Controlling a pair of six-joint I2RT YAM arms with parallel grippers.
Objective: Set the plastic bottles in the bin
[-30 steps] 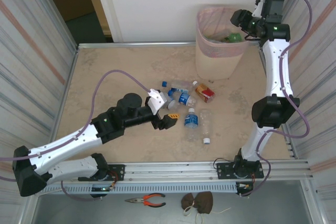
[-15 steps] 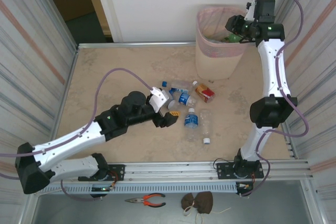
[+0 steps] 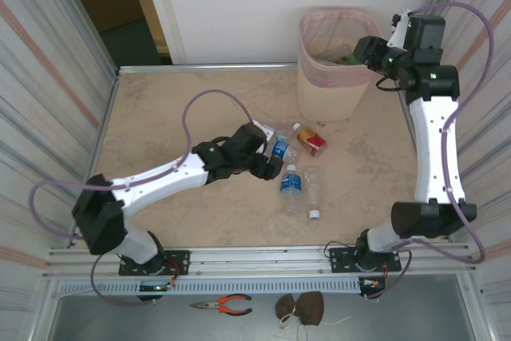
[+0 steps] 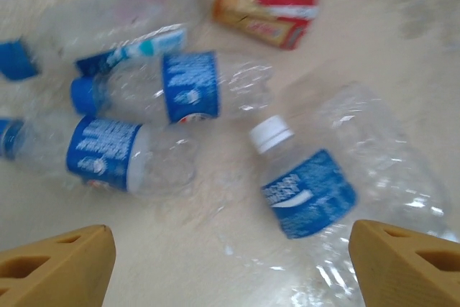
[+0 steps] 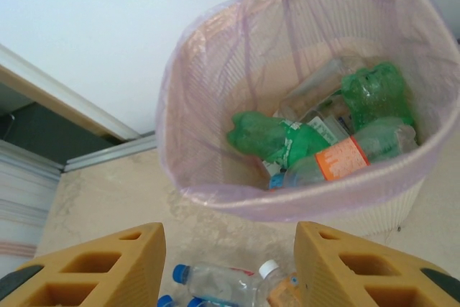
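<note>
Several clear plastic bottles with blue labels lie in a loose cluster on the table (image 3: 160, 117). In the left wrist view a white-capped bottle (image 4: 316, 192) lies just ahead of the right finger, and two blue-capped bottles (image 4: 190, 88) (image 4: 108, 152) lie further off. My left gripper (image 3: 271, 167) (image 4: 230, 264) hovers open over this cluster, nothing between its fingers. The pink-lined mesh bin (image 3: 335, 77) (image 5: 215, 106) holds green bottles (image 5: 287, 138) and an orange-labelled bottle (image 5: 345, 157). My right gripper (image 3: 369, 49) (image 5: 226, 267) is open and empty, high beside the bin's right rim.
An orange-and-red labelled bottle (image 3: 310, 141) (image 4: 266, 5) lies at the cluster's far edge. Two more bottles (image 3: 291, 181) (image 3: 313, 189) with white caps (image 3: 314, 214) lie nearer the front. Corrugated walls flank the table on both sides.
My left arm has lowered its gripper over the bottle cluster. My right gripper has drawn back from above the bin toward its right rim.
</note>
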